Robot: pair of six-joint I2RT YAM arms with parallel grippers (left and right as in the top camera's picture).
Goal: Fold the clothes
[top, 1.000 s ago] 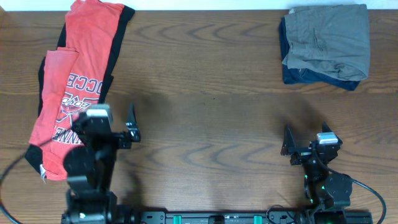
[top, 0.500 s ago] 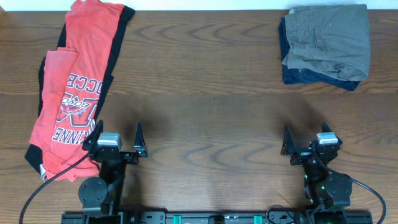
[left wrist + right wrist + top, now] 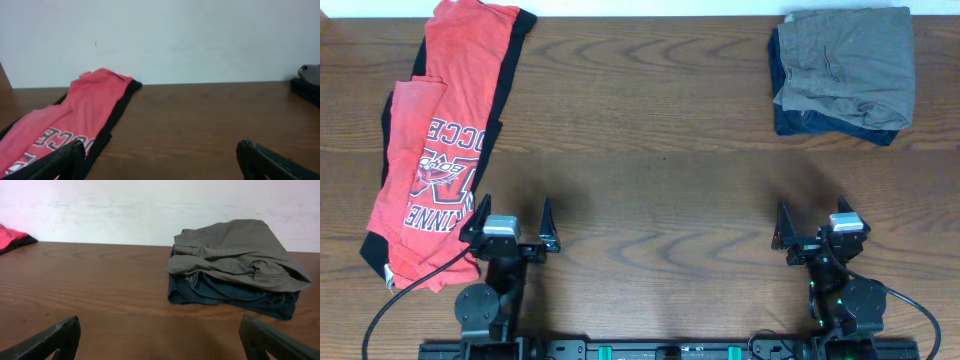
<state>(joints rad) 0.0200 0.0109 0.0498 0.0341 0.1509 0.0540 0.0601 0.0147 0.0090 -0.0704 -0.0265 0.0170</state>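
The clothes, grey-khaki shorts (image 3: 845,58), lie folded at the table's far right corner on top of a dark navy garment (image 3: 825,124). The right wrist view has the shorts (image 3: 235,247) ahead and to the right, resting on the navy piece (image 3: 225,292). My right gripper (image 3: 811,215) sits low near the front edge, well short of the stack, open and holding nothing (image 3: 161,327). At the front left, my left gripper (image 3: 513,212) is also open and holds nothing (image 3: 160,152), just right of the red T-shirt's lower end.
A red T-shirt (image 3: 440,130) with white lettering and black trim lies spread along the left side, reaching the far edge (image 3: 75,112). Bare wooden tabletop (image 3: 650,150) lies between it and the stack. A pale wall stands behind the table.
The left arm has drawn back and dropped toward the front edge, its gripper settling slightly right of where it was. The right arm and the garments have not moved.
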